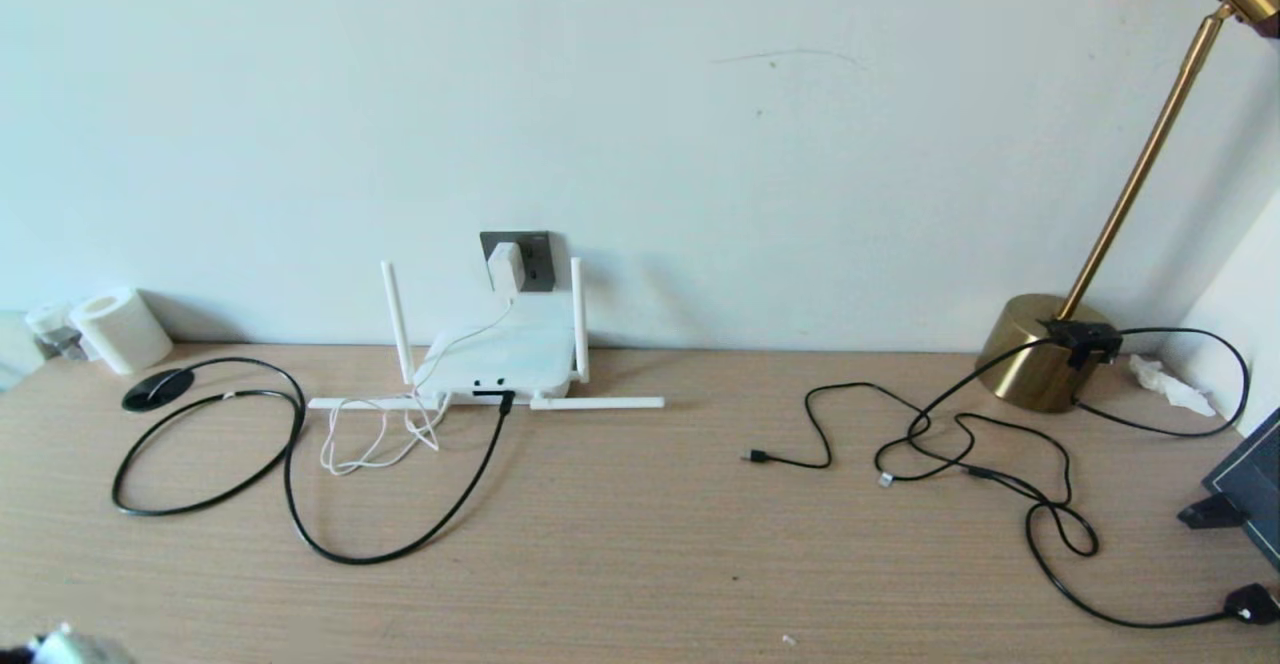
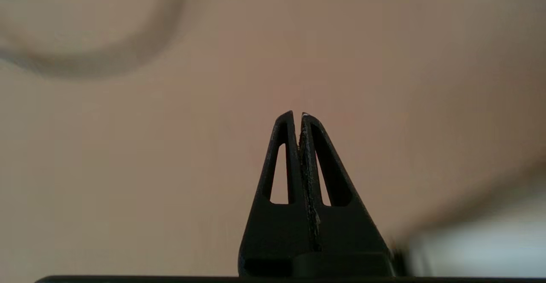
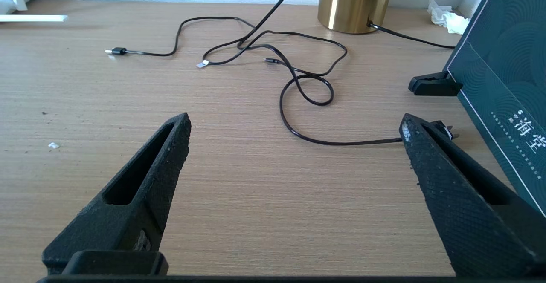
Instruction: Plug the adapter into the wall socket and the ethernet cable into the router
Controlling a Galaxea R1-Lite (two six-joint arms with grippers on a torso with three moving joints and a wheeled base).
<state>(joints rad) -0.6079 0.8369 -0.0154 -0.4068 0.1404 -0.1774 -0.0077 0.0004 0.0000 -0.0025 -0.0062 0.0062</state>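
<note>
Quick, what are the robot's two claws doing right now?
Left gripper: shut, holding nothing.
Right gripper: wide open, holding nothing, over the table.

Bare desk [image 1: 640, 544] mid-front (thin black cables [image 1: 960, 454] clutter the right).

table [image 1: 640, 544]: light wood, against the wall
left: paper roll [image 1: 122, 329], ethernet cable [image 1: 300, 504], router [image 1: 500, 359]
right: thin black cables [image 1: 960, 444], brass lamp base [image 1: 1040, 354], crumpled tissue [image 1: 1165, 384]
</note>
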